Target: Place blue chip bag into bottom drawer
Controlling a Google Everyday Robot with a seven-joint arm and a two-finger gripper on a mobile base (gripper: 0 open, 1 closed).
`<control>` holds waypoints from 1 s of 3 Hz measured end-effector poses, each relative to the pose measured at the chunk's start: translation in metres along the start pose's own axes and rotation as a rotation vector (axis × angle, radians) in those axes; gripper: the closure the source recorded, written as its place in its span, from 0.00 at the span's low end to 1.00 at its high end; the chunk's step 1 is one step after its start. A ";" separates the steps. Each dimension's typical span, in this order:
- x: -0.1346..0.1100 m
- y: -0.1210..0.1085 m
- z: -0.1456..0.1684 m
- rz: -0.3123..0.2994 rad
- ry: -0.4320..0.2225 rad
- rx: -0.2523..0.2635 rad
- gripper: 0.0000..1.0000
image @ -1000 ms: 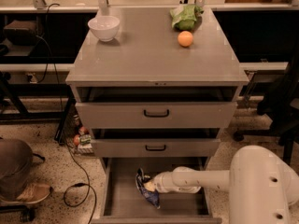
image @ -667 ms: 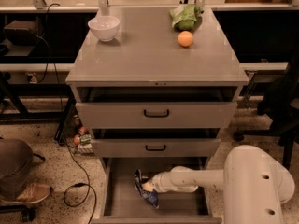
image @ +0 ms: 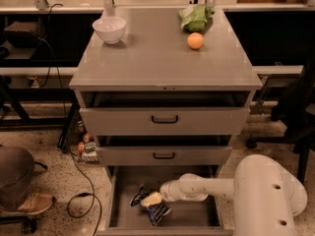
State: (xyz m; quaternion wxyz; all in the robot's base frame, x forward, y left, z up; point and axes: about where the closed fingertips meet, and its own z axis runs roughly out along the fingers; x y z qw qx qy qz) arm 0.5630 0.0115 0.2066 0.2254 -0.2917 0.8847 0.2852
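Observation:
The bottom drawer (image: 197,221) is pulled out, a wide grey tray at the foot of the cabinet. The blue chip bag (image: 153,208), dark navy with white print and silvery edges, lies inside it at the left, on or just above the drawer floor. My gripper (image: 150,199) reaches in from the right on a white arm (image: 211,188) and sits right on the bag, its cream fingers covering the bag's middle. The bag sticks out on both sides of the fingers.
Two shallower grey drawers with black handles (image: 164,119) stand slightly open above. On the cabinet top sit a white bowl (image: 109,29), an orange (image: 195,41) and a light green snack bag (image: 195,16). A cable (image: 81,191) and a person's shoe (image: 30,204) are on the floor at left.
The arm and gripper have shifted slightly left and forward inside the bottom drawer with the bag.

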 end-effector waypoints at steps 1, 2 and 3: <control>-0.001 -0.004 -0.008 0.003 -0.009 0.001 0.00; 0.000 -0.021 -0.030 0.023 -0.034 0.002 0.00; -0.004 -0.051 -0.066 0.044 -0.065 -0.002 0.00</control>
